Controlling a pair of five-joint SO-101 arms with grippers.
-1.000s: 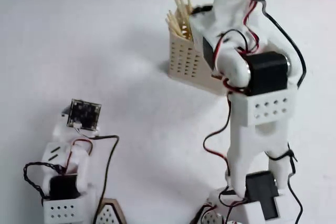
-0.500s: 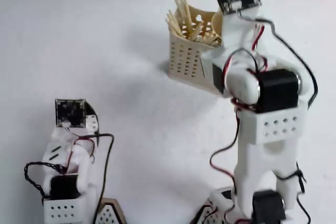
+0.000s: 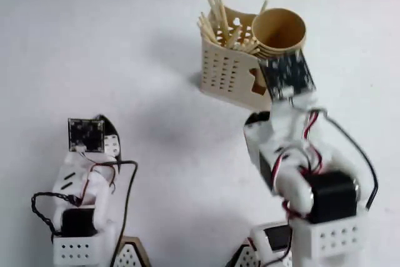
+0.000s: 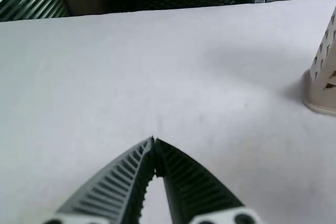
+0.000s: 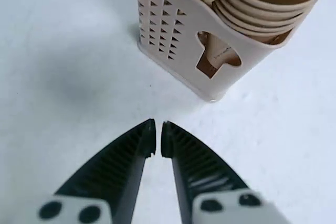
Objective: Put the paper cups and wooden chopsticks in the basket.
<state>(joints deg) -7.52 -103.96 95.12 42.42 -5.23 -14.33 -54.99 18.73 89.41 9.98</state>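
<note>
Basket (image 3: 228,76), far edge of worktop (image 3: 112,48), holds stacked paper cups (image 3: 279,29) and wooden chopsticks (image 3: 215,20); left fingers (image 4: 121,182) and right fingers (image 5: 121,166) closed, empty; task apparently complete.

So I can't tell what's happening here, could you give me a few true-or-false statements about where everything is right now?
1. The paper cups sit stacked inside the basket. True.
2. The chopsticks lie scattered outside the basket. False: they stand in the basket, next to the cups.
3. The right pincer is gripping a cup. False: it is shut on nothing and sits in front of the basket, apart from it.
4. The left pincer is shut with nothing in it. True.
</note>
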